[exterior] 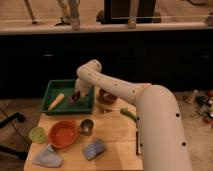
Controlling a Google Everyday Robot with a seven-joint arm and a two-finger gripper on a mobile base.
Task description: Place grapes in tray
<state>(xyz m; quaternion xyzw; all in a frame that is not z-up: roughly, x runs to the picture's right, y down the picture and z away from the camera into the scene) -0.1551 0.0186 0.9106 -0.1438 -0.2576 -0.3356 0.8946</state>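
Observation:
The green tray stands at the back left of the wooden table. A pale yellow oblong item lies inside it on the left. My gripper hangs at the end of the white arm, over the right part of the tray. A small dark reddish clump, probably the grapes, sits right at the gripper tip, low in the tray. I cannot tell whether it is held or resting on the tray floor.
A brown bowl stands right of the tray. A thin green item lies behind my arm. In front are an orange bowl, a metal cup, a green cup, a blue cloth and a grey-blue sponge.

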